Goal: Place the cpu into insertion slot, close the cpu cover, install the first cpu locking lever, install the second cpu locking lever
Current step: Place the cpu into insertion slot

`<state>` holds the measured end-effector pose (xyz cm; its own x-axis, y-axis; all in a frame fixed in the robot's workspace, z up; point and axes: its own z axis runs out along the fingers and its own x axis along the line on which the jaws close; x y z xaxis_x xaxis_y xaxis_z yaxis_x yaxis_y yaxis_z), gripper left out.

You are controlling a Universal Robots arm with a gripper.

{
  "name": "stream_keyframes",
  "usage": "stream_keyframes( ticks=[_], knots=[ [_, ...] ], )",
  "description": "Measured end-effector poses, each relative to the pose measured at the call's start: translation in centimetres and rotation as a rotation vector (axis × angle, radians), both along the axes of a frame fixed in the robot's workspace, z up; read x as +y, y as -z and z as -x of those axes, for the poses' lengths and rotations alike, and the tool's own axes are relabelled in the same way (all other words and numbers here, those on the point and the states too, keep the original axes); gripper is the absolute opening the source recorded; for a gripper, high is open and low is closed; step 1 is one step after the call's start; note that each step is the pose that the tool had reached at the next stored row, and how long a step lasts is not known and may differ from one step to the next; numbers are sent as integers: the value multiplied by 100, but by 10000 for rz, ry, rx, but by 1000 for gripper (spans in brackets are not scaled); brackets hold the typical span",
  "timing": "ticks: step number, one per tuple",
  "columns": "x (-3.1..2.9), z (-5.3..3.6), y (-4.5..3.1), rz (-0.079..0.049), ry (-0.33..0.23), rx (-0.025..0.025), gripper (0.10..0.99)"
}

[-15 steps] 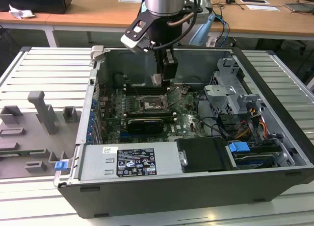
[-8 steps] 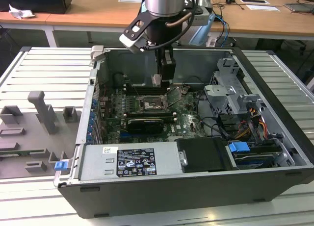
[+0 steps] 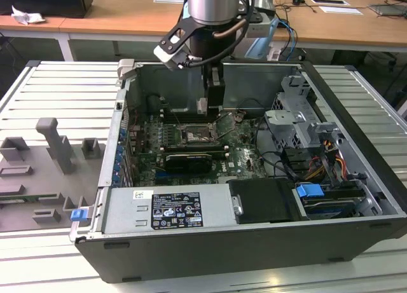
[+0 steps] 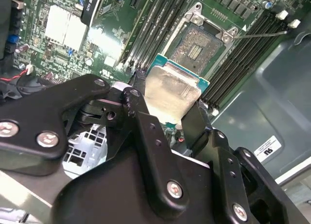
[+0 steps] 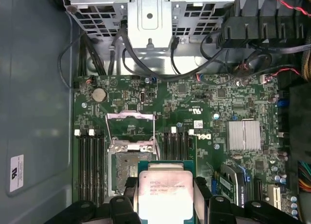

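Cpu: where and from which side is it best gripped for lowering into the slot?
By two opposite side edges, from above its metal top, as the gripper holds it. The cpu is a thin flat square, so only its edges give parallel faces, and its underside stays free to face the slot.

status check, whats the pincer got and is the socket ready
The pincer shut on the cpu, held above the board. The insertion slot open, not yet filled. The cpu cover swung back, off the slot.
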<state>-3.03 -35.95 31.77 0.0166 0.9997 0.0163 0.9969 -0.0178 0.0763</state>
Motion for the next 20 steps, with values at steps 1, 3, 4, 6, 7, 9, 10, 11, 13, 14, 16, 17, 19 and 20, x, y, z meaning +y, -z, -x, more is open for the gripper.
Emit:
stream_keyframes(
  ticks=[1,3,4,6,7,9,10,11,13,14,16,17,19,20],
  knots=[
    [0,0,16,0,2,6,537],
    [0,0,29,7,50,7,537],
    [0,-1,34,9,153,7,537],
    [0,-1,41,9,388,7,537],
    [0,0,48,8,609,7,537],
    [0,0,64,10,1075,7,537],
    [0,0,69,11,1211,7,537],
    [0,0,74,11,1326,7,537],
    [0,0,87,10,1632,7,537],
    [0,0,96,12,1859,7,537],
    [0,0,110,17,2174,7,537],
    [0,0,117,16,2213,7,537],
    [2,0,130,17,2222,6,537],
    [4,0,146,27,2248,7,537]
  ],
)
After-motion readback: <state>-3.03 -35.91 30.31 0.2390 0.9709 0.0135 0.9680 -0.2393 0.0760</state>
